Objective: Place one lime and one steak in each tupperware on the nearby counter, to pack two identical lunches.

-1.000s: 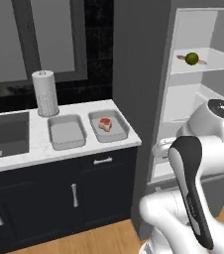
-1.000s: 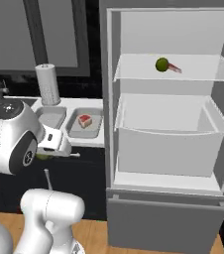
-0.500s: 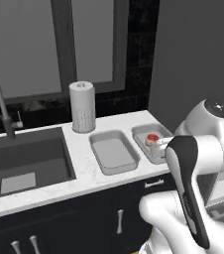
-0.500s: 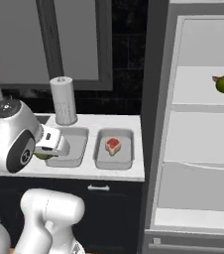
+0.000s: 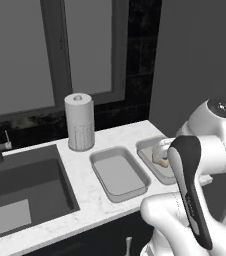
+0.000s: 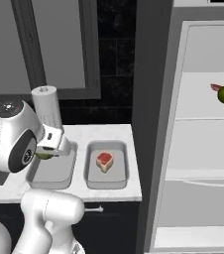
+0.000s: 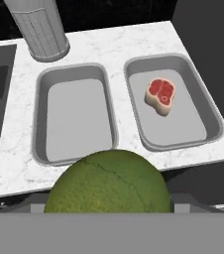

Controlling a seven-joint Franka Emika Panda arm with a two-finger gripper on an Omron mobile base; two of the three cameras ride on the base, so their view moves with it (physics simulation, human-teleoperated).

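1. We grip a lime (image 7: 109, 182) in our gripper (image 6: 48, 151), carried above the counter (image 7: 119, 42) for packing.
2. One tub (image 7: 74, 116) lies empty; the other tub (image 7: 171, 104) holds a steak (image 7: 160, 94).

Illumination is even and diffuse, with no evident source; the counter (image 7: 134, 44) reads bright, while the window panes and wall tiles stay dim. Shadows are faint and soft-edged. All views are rendered sharp, without glare or edge distortion.
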